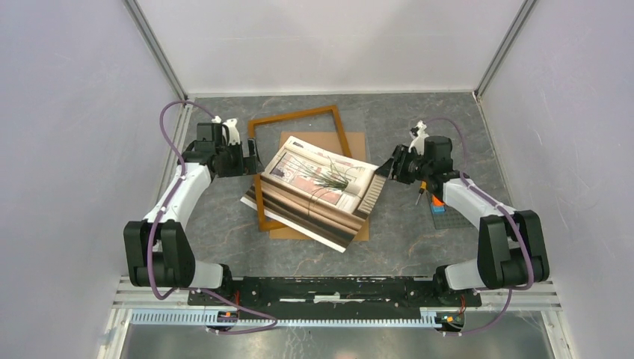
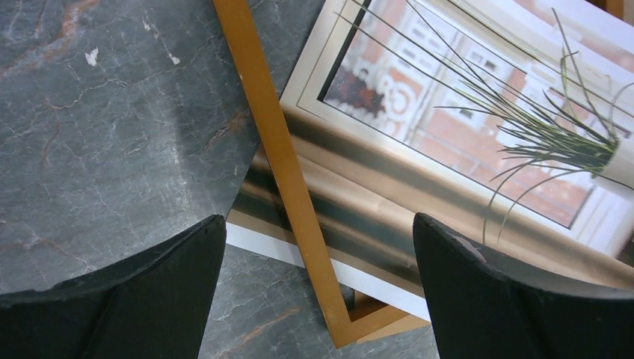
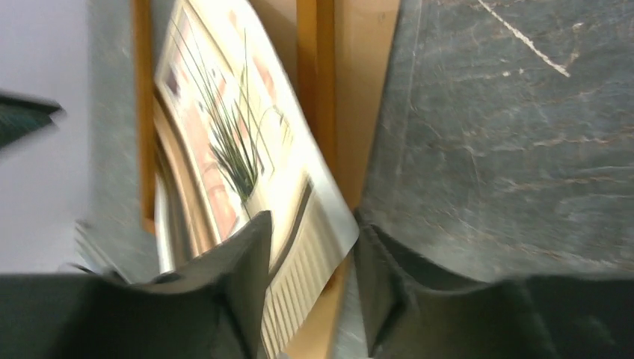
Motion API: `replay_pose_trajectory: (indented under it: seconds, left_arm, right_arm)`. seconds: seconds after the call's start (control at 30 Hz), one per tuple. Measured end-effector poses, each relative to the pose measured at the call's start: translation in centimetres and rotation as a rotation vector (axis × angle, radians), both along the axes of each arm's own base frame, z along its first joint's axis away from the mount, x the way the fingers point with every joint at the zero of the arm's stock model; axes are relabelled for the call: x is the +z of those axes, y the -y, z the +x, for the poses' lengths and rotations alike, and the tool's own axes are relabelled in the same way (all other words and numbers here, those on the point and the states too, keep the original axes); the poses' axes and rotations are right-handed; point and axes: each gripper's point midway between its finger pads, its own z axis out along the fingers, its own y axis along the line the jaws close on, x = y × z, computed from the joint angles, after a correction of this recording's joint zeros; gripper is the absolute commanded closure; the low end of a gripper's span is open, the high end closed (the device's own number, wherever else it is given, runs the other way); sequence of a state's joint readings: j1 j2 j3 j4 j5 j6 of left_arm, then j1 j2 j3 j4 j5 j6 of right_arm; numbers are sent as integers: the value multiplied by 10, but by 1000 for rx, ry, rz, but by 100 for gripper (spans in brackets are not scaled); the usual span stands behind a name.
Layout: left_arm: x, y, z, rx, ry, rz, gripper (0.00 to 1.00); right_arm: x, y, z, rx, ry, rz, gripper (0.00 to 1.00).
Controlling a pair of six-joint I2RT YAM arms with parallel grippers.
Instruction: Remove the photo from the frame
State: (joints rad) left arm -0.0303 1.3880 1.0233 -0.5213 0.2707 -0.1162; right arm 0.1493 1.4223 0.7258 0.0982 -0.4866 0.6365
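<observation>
The photo [image 1: 321,191] lies slantwise across the frame [image 1: 295,114]. Its left part passes under the frame's left moulding [image 2: 277,142], and its right corner is raised off the table. My right gripper [image 1: 387,170] is at that raised corner. In the right wrist view its jaws [image 3: 312,254] stand a little apart, with the photo's corner [image 3: 314,217] loose between them and not pinched. My left gripper [image 1: 250,158] hovers open over the frame's left moulding around the middle of its length. Its fingers [image 2: 320,254] are wide apart and hold nothing. The photo [image 2: 448,112] shows the plant and brick building.
The brown fibreboard back panel [image 1: 351,142] lies flat under the frame and photo. A small grey baseplate with an orange piece [image 1: 439,208] sits by the right arm. White walls close in the table at the back and on both sides.
</observation>
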Motion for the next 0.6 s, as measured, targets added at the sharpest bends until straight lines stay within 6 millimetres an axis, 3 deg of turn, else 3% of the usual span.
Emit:
replay_pose_trajectory:
  seconds: [0.03,0.07,0.13,0.2,0.33,0.43,0.5,0.6]
  left_arm:
    - [-1,-1,-1,3,-3,0,0]
    - [-3,-1,-2,3,-8,0,0]
    - [-6,-1,-4,3,-14,0,0]
    - [-5,-1,-3,1,-11,-1,0]
    - [-3,1,-1,-5,1,-9,0]
    - [-1,3,1,-13,14,-19,0]
    - [-1,4,2,-15,16,-21,0]
    - [0,4,3,-15,21,-21,0]
  right_arm:
    - [-2,2,-6,34,2,-31,15]
    - [-6,5,-13,83,1,-83,9]
    - [-12,13,-24,205,-11,-205,7]
    - [-7,20,-21,336,6,-312,5]
    - [19,23,23,580,124,-459,6]
    - [29,14,61,723,187,-508,12]
    - [23,6,79,801,199,-522,16]
    - [-2,-9,80,918,158,-519,17]
